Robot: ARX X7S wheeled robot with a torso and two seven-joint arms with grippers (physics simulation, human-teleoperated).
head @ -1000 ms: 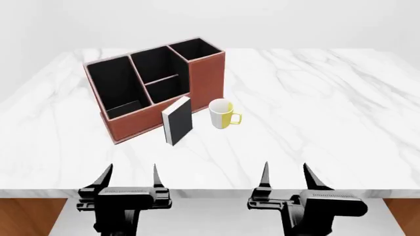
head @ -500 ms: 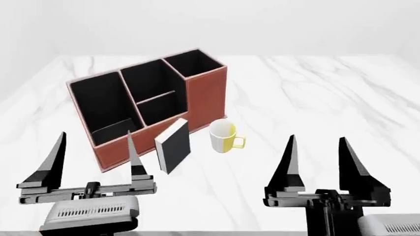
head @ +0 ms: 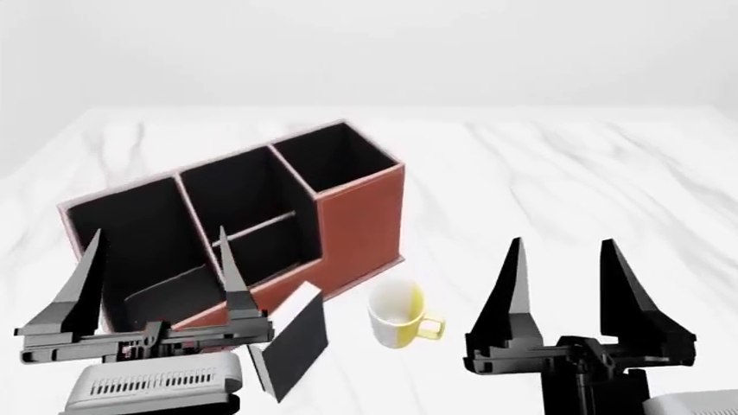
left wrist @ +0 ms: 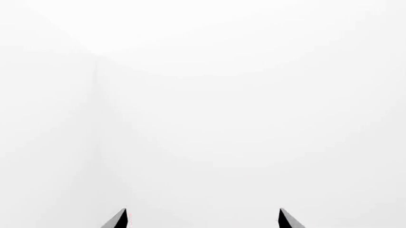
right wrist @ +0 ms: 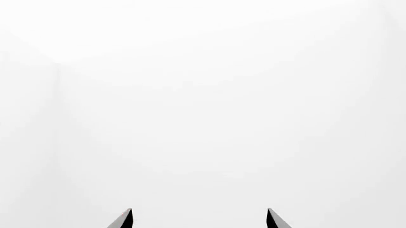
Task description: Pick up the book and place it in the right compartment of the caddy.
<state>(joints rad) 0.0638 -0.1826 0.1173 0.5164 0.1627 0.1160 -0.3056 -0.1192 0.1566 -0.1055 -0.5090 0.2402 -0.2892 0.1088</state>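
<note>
The black book stands upright on the marble table, tilted, just in front of the reddish-brown caddy. The right compartment is the tallest end bin, black inside and with nothing in it. My left gripper is raised in front of the caddy's low left bin, open, and hides part of it. Right of the mug, my right gripper is held up open. Both wrist views show only open fingertips against a white wall: the left gripper and the right gripper.
A white-and-yellow mug stands right beside the book, between it and my right gripper. The caddy's divided middle bin and wide low bin lie left of the tall one. Bare marble stretches to the right and behind.
The view has moved forward over the table, so caddy, book and mug look bigger and lower in the frame. Both grippers have risen from the table edge and stay open.
</note>
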